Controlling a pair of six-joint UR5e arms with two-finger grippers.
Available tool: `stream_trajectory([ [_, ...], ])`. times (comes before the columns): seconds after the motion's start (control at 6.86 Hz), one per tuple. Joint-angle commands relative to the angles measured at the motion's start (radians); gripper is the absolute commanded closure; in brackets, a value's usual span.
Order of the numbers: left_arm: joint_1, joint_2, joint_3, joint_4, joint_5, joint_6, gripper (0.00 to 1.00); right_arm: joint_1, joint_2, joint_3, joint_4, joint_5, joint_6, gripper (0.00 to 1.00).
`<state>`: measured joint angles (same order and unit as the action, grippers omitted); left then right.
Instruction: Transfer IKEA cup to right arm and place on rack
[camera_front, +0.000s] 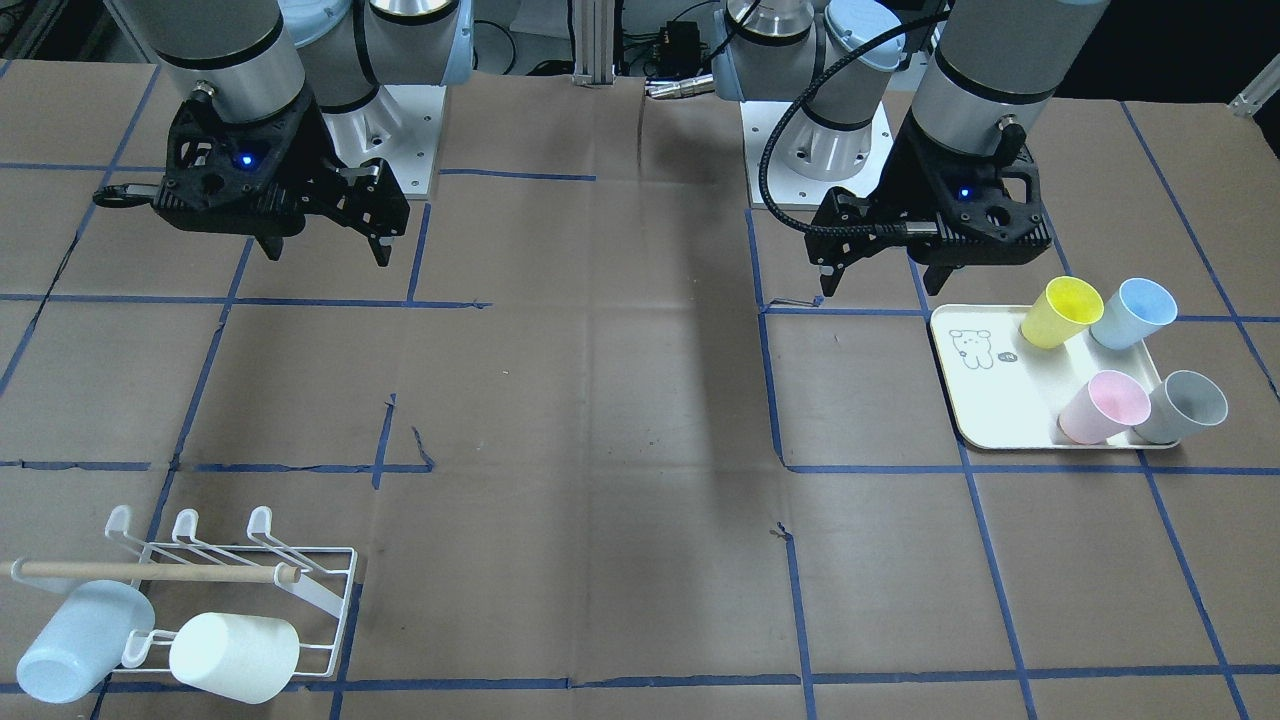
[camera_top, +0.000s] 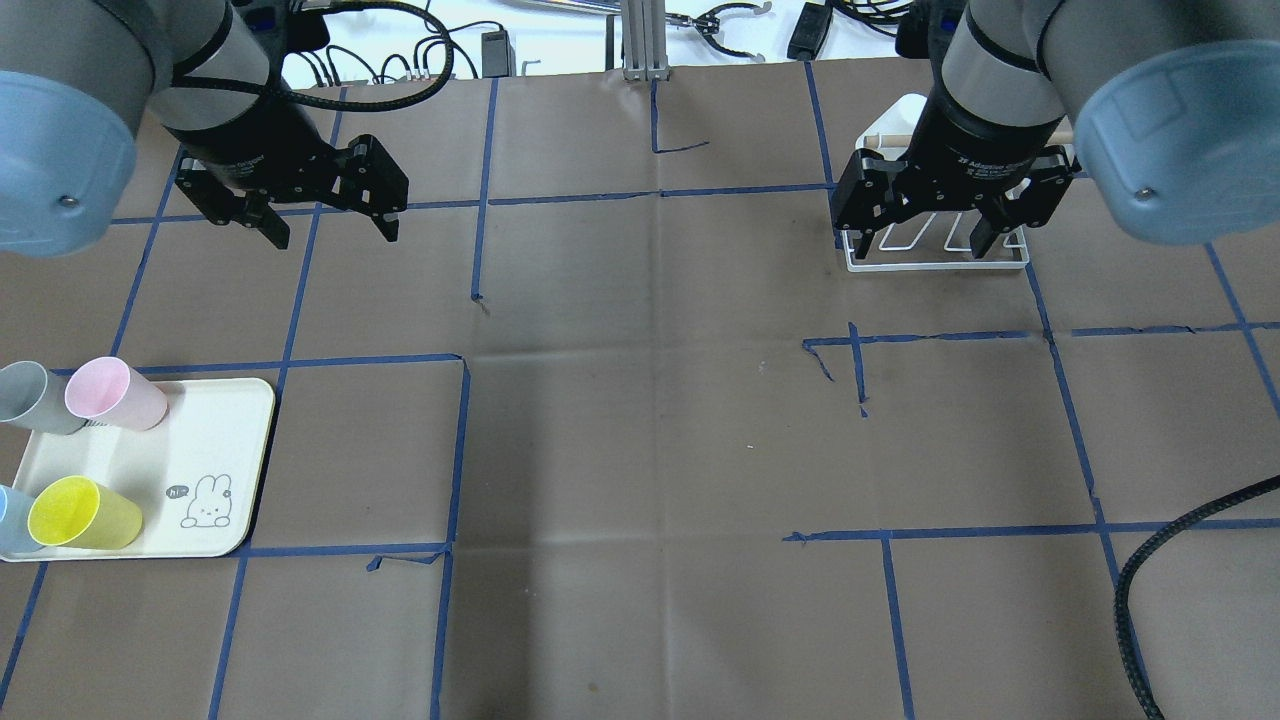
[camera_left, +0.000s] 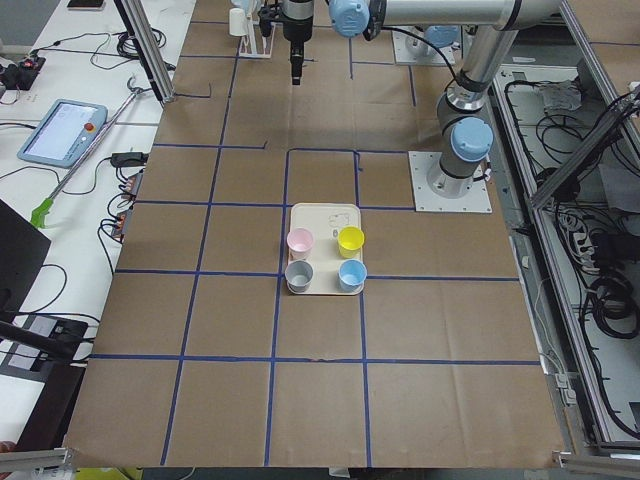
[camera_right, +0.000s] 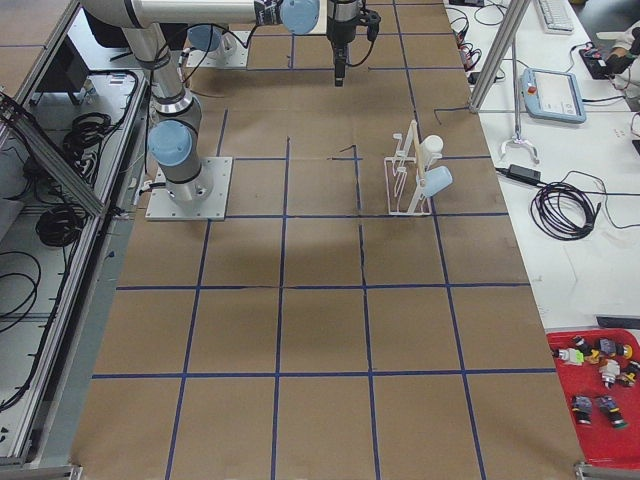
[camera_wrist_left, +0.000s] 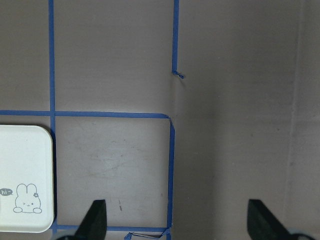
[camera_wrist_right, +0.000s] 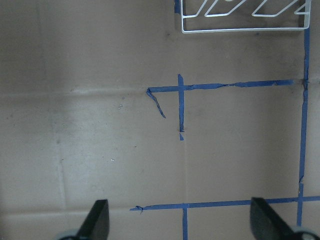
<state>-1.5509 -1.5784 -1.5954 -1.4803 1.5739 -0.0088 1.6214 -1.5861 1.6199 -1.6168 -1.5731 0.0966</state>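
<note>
You have left gripper (camera_top: 330, 230) and right gripper (camera_top: 923, 242), both empty with fingers apart; pastel plastic cups (camera_front: 1100, 405), four, upright on cream rectangular tray (camera_front: 1000, 400), near left; white wire rack (camera_front: 200, 572), far right.

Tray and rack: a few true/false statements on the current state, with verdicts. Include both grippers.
1. The tray holds a yellow cup, a blue cup, a pink cup and a grey cup. True.
2. The left gripper grips the yellow cup. False: it is open and empty above the table, and the yellow cup stands on the tray.
3. The rack carries a light blue cup and a white cup. True.
4. The right gripper is shut. False: its jaws are open, with nothing between them.
</note>
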Motion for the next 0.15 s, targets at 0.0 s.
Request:
stream_trajectory([
  [0.0,0.0,0.0,0.0,0.0,0.0,0.001,0.0,0.0,0.0,0.0,0.0,0.001,0.0,0.0],
])
